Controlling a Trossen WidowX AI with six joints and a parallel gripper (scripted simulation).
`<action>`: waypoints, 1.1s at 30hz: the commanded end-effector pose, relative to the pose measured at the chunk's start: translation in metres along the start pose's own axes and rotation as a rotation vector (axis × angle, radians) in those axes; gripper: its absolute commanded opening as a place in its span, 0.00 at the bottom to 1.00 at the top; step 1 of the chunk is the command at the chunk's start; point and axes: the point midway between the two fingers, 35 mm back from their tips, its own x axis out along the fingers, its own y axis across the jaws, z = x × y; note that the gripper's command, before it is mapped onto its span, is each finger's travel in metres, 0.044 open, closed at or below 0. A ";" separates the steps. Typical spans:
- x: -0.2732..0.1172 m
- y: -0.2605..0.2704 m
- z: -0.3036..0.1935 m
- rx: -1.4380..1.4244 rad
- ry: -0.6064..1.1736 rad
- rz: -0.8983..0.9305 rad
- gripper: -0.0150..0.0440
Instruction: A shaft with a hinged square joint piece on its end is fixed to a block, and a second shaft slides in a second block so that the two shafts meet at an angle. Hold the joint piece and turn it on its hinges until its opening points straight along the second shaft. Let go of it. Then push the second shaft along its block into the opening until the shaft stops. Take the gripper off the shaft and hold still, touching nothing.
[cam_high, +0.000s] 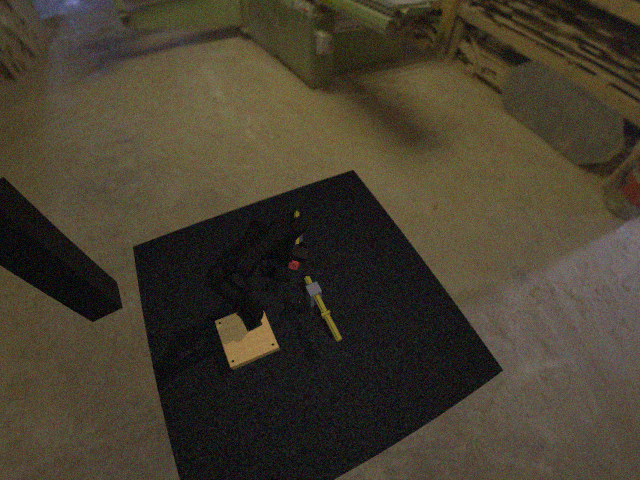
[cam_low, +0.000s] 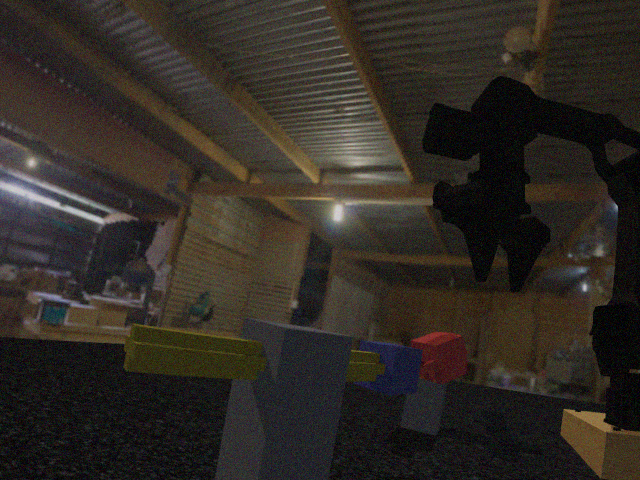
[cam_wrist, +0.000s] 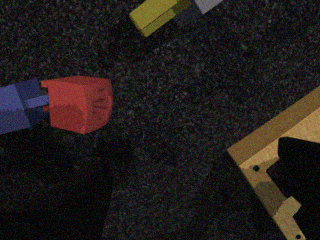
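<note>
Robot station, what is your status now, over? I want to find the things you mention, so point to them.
Gripper (cam_low: 498, 285) open, nothing held, pointing down above the parts. Red joint piece (cam_high: 293, 265) (cam_low: 439, 357) (cam_wrist: 80, 105) ungripped. Second shaft (cam_high: 330, 326) (cam_wrist: 157, 17) outside it. No obstruction seen between them.

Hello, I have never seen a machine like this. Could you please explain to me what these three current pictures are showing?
The black machine is one robot arm, standing on a wooden plate. At its end are two fingers, spread apart and holding nothing.

The top picture looks down from above. The exterior picture looks from low beside the parts, with the arm at the right. The wrist picture comes from a camera near the fingers and looks down.

On the dark surface, two grey blocks carry yellow shafts. The loose-looking one is the second shaft. The other shaft ends in a blue piece, joined to a red piece.
</note>
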 end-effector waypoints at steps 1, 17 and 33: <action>0.001 0.000 0.001 0.113 -0.003 -0.012 1.00; 0.005 0.002 0.002 0.577 -0.010 -0.049 1.00; 0.009 0.004 0.002 1.040 -0.036 -0.083 1.00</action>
